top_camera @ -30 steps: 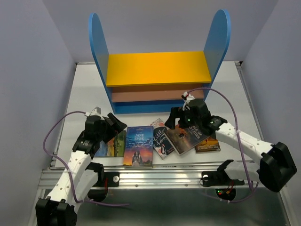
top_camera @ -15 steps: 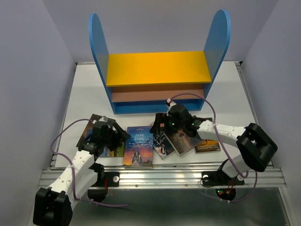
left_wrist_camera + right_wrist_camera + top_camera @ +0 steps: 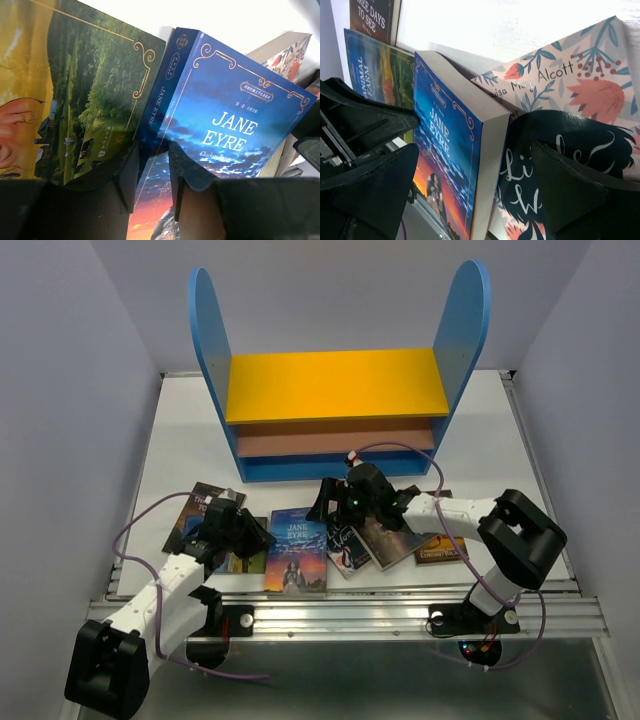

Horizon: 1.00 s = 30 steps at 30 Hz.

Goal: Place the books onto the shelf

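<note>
Overhead view: the shelf (image 3: pixel 335 385) stands at upper centre of the table (image 3: pixel 190 440), and no book shows on its yellow or tan boards. The books (image 3: pixel 390 545) lie flat in an overlapping row across the lower middle of the frame, so as far as can be seen none has been shelved and the whole job is left.

The left tool (image 3: pixel 153 155) sits at lower left with its fingers drawn close on either side of the spine of Jane Eyre (image 3: pixel 297 552). Whether they pinch it cannot be told. The right tool (image 3: pixel 476 150) hangs wide open and empty above Jane Eyre's far edge and Little Women (image 3: pixel 555 85).

Animal Farm (image 3: pixel 95 100) lies just beside the spine. Little Women crowds the other edge. The right arm stretches over the books at the right.
</note>
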Tool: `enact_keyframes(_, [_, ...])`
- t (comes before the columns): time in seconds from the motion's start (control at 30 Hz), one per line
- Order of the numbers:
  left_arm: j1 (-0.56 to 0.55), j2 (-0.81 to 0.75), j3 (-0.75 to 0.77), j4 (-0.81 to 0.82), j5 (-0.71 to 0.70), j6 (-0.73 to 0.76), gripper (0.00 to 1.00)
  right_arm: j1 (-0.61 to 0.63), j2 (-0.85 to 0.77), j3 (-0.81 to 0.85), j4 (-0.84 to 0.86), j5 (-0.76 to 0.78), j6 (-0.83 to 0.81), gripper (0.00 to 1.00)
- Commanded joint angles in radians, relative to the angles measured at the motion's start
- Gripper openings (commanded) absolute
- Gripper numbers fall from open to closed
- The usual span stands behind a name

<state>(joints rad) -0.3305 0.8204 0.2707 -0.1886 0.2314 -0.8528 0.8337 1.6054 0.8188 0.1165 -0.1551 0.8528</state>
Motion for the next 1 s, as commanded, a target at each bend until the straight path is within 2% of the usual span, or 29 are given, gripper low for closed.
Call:
enact_keyframes(0.0, [-0.027, 0.028, 0.038, 0.012, -0.015, 0.024, 0.37, 0.016, 0.028, 0.054, 0.014, 0.065, 0.035, 1.0])
enact_keyframes(0.3, [-0.039, 0.065, 0.058, 0.009, -0.032, 0.023, 0.35, 0.036, 0.071, 0.053, 0.061, -0.032, 0.025, 0.98])
enact_keyframes(0.43, [-0.041, 0.066, 0.058, 0.009, -0.037, 0.021, 0.35, 0.036, 0.071, 0.013, 0.147, -0.136, 0.019, 0.85])
enact_keyframes(0.6, [-0.044, 0.068, 0.059, 0.021, -0.035, 0.023, 0.35, 0.036, 0.099, -0.001, 0.232, -0.225, 0.009, 0.78])
enact_keyframes(0.67, [-0.045, 0.074, 0.059, 0.029, -0.032, 0.024, 0.35, 0.036, 0.102, -0.001, 0.241, -0.244, 0.002, 0.69])
enact_keyframes(0.8, [-0.05, 0.083, 0.062, 0.049, -0.027, 0.021, 0.35, 0.036, 0.099, -0.013, 0.279, -0.271, -0.008, 0.42])
enact_keyframes(0.87, [-0.053, 0.08, 0.07, 0.049, -0.027, 0.024, 0.35, 0.036, 0.093, -0.021, 0.299, -0.282, -0.012, 0.34])
enact_keyframes(0.93, [-0.051, 0.072, 0.076, 0.049, -0.023, 0.029, 0.35, 0.036, 0.09, -0.029, 0.318, -0.29, -0.029, 0.19])
enact_keyframes(0.97, [-0.053, 0.06, 0.084, 0.049, -0.018, 0.032, 0.35, 0.036, 0.08, -0.029, 0.322, -0.287, -0.034, 0.09])
